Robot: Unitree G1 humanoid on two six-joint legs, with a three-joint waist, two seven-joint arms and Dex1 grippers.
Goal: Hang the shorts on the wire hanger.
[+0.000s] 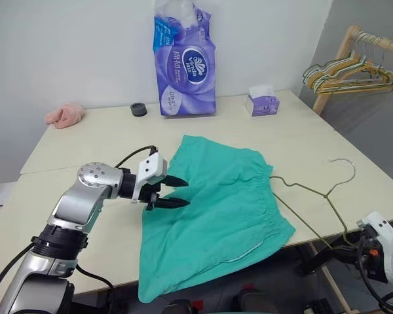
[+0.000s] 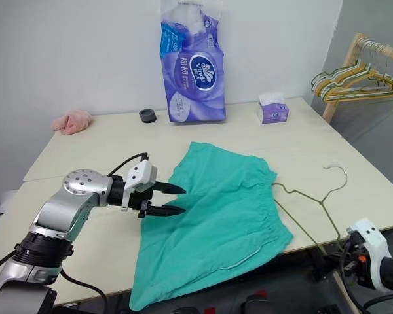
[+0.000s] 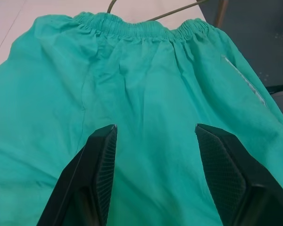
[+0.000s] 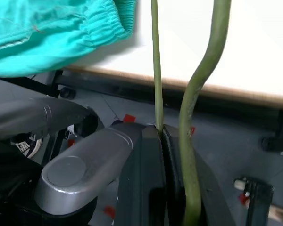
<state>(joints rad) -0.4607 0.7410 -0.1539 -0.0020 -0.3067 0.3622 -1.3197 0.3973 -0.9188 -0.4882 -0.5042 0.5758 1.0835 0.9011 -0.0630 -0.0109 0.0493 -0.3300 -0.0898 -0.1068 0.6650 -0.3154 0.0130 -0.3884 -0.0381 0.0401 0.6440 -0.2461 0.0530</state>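
Note:
The teal-green shorts (image 1: 216, 203) lie flat on the table (image 1: 92, 140), waistband toward the right, and one leg hangs over the near edge. My left gripper (image 1: 187, 193) hovers open well above the shorts' left part, and nothing sits between its fingers (image 3: 101, 160). The wire hanger (image 1: 325, 195) lies right of the waistband, its hook pointing away and its lower corner past the table's near edge. My right gripper (image 4: 161, 132) is out past that edge, shut on the hanger's thin wire (image 4: 155, 70).
A purple tissue pack (image 1: 185, 62), a small tissue box (image 1: 262, 103), a black roll (image 1: 138, 109) and a pink cloth (image 1: 64, 115) stand along the table's back. A wooden rack with bunched hangers (image 1: 350, 72) is at the far right.

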